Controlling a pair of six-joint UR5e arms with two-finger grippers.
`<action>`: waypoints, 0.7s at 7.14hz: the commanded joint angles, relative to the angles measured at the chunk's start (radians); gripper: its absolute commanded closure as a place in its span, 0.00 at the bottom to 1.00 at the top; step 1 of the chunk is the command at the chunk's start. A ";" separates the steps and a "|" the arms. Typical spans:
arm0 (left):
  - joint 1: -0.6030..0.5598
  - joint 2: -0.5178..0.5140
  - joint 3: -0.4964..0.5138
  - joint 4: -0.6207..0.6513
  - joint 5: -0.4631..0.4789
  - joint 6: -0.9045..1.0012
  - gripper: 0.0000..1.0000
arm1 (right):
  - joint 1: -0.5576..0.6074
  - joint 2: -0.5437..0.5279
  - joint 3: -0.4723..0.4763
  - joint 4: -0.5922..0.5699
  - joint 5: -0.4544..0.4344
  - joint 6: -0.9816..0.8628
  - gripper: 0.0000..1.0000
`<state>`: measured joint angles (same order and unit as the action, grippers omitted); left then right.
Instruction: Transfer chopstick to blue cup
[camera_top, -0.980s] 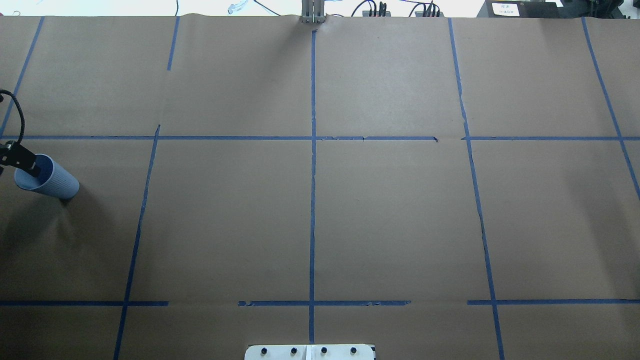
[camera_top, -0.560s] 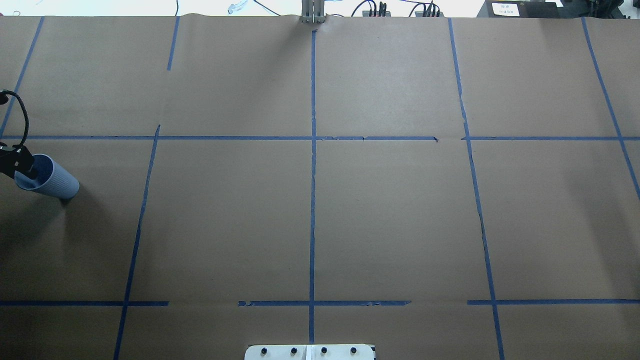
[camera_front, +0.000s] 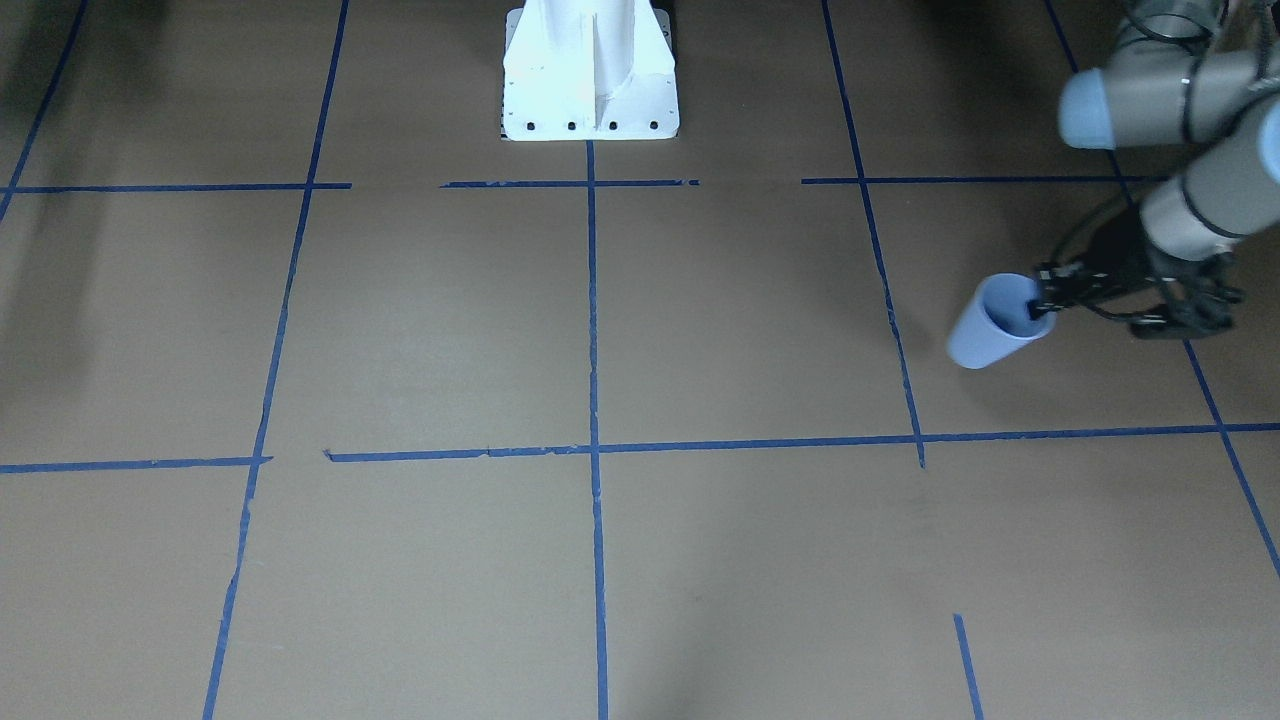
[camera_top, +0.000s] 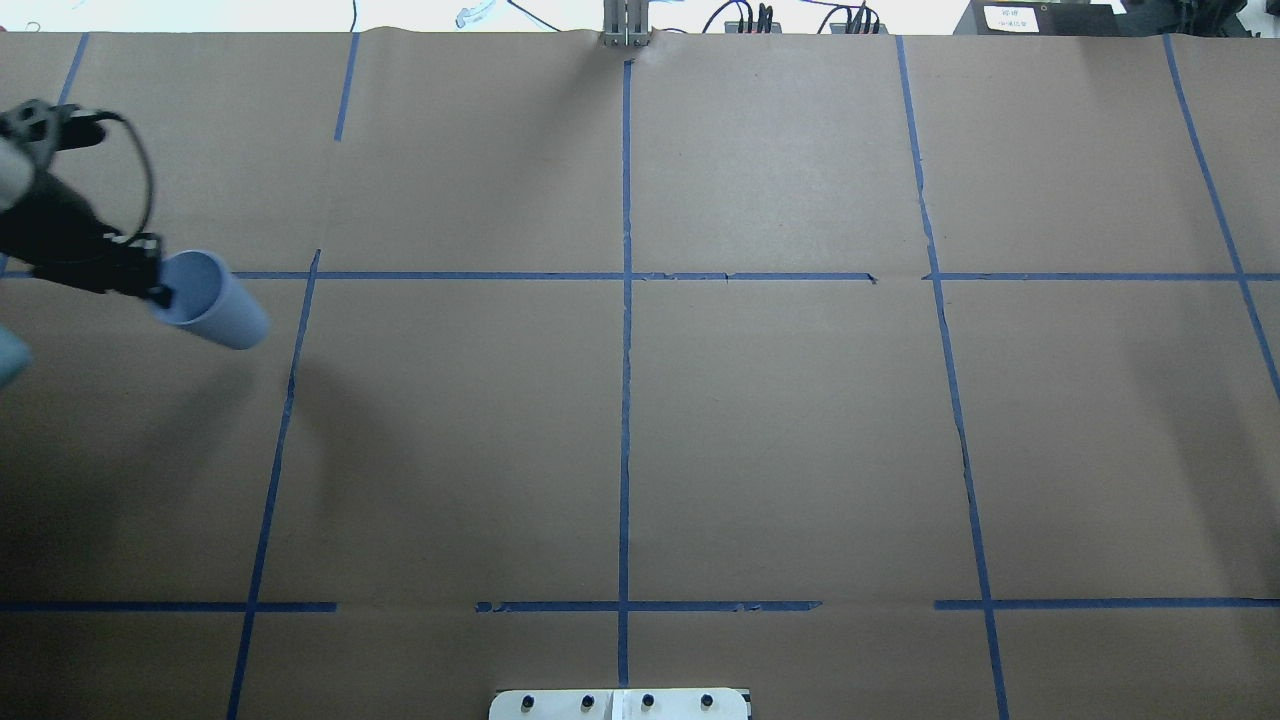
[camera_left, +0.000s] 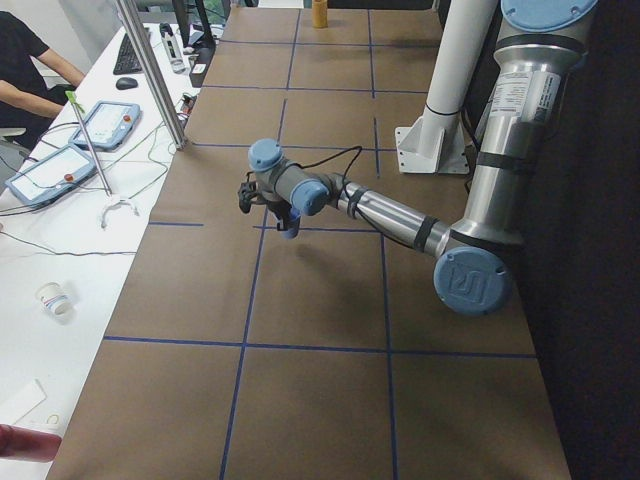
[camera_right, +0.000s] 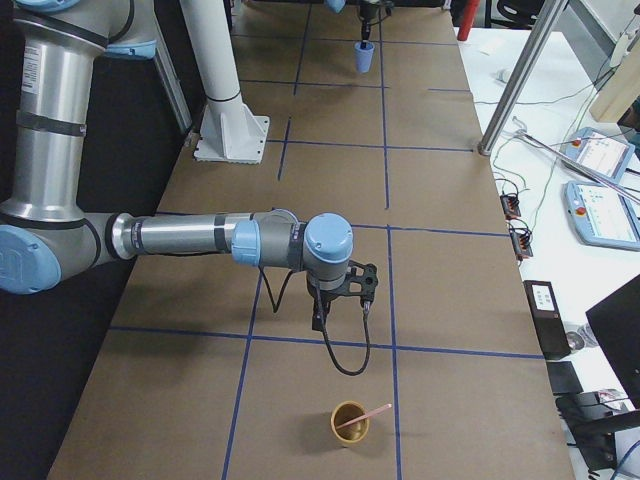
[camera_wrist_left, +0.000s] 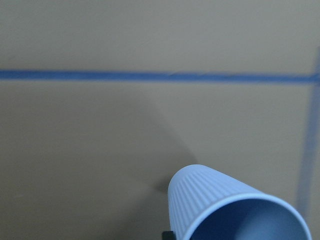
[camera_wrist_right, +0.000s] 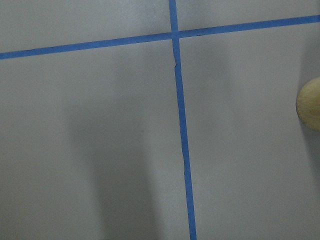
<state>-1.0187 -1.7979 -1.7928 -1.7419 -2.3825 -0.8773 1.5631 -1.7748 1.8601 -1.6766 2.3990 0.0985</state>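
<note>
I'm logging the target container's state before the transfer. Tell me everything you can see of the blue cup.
The blue cup is pale blue and tapered, with a finely ribbed outer wall. It looks like plastic or paper. The left gripper pinches its rim, one finger inside the open mouth. It sits about upright in the side views and appears lifted off the brown-papered table, though the gap is hard to judge. What shows of its inside is empty, with no chopstick in it.

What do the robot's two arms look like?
Both the left arm and right arm are silver-grey tubes with light-blue round joint caps and black bands. Each ends in a black wrist unit with slim black jaws, and a thin black cable loops alongside.
</note>
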 joint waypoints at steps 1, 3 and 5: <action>0.246 -0.246 -0.016 0.007 0.091 -0.326 1.00 | 0.000 0.000 0.001 0.000 0.002 0.000 0.00; 0.392 -0.442 0.111 0.022 0.283 -0.348 1.00 | 0.000 0.000 0.002 0.000 0.002 -0.002 0.00; 0.414 -0.540 0.208 0.022 0.319 -0.351 1.00 | 0.000 0.000 0.002 0.000 0.005 -0.002 0.00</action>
<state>-0.6258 -2.2730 -1.6427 -1.7210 -2.0941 -1.2232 1.5631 -1.7748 1.8622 -1.6766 2.4021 0.0968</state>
